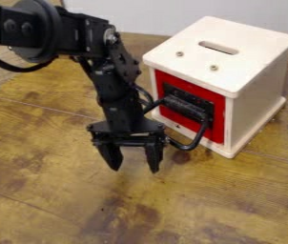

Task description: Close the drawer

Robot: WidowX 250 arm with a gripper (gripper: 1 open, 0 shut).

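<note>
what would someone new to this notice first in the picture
Probably the bulky black robot arm, reaching in from the upper left, its end effector hanging open over the wooden table. Next, the white cabinet at upper right, with its bright red drawer front and black loop handle.

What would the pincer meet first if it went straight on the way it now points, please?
Probably the wooden tabletop: the pincer points down at it, with nothing visible between, though depth is hard to judge.

Drawer front (169, 116): red
Handle (185, 145): black
Cabinet (250, 71): white
Robot arm (113, 84): black
Table (76, 199): brown, wood-grained
</note>
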